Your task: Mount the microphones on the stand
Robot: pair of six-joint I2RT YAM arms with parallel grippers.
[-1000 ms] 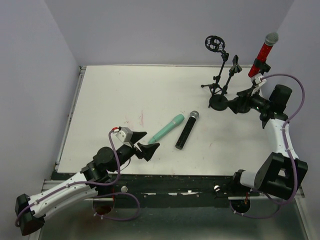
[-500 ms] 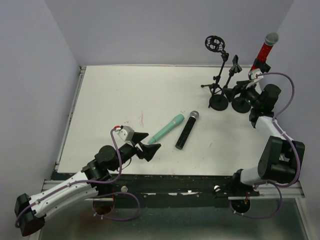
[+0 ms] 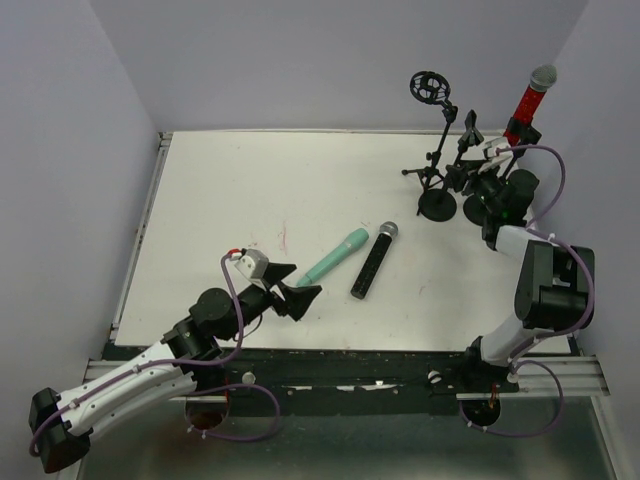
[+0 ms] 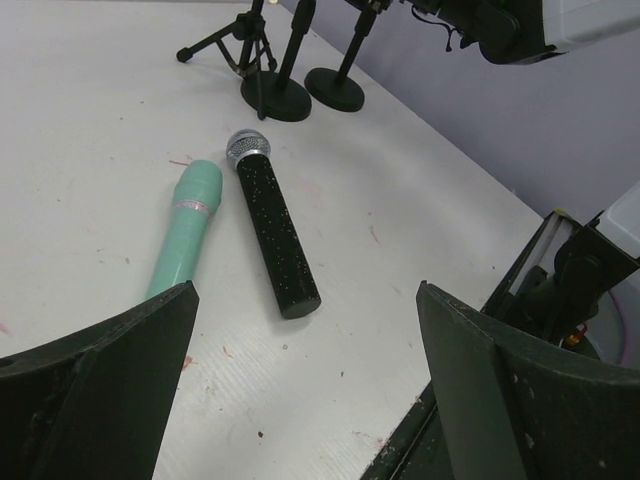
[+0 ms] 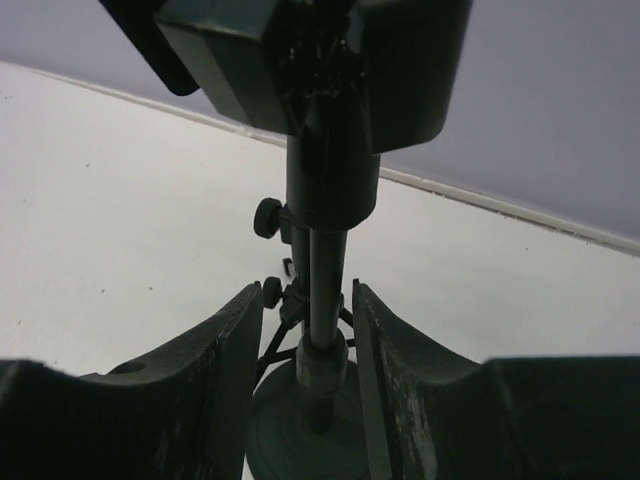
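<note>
The red microphone [image 3: 528, 105] sits upright in a stand's clip at the back right. Flat on the table, side by side, are the mint-green microphone [image 3: 334, 256] [image 4: 187, 235] and the black microphone [image 3: 373, 260] [image 4: 272, 235]. My left gripper [image 3: 295, 288] [image 4: 305, 290] hovers open just short of their butt ends, holding nothing. At the stands, my right gripper [image 3: 470, 178] [image 5: 307, 290] has its jaws narrowed on either side of a round-based stand's pole [image 5: 322, 270], with a thin gap showing on each side.
A tripod stand with an empty shock mount [image 3: 430, 88] stands left of two round stand bases [image 3: 437, 205] [image 3: 480, 208]. An empty clip [image 3: 470, 125] tops the middle stand. Walls close the table at the back and right.
My right gripper has moved toward the back from the round base to the stand's pole, and its jaws have narrowed around it. The left arm has barely moved.
</note>
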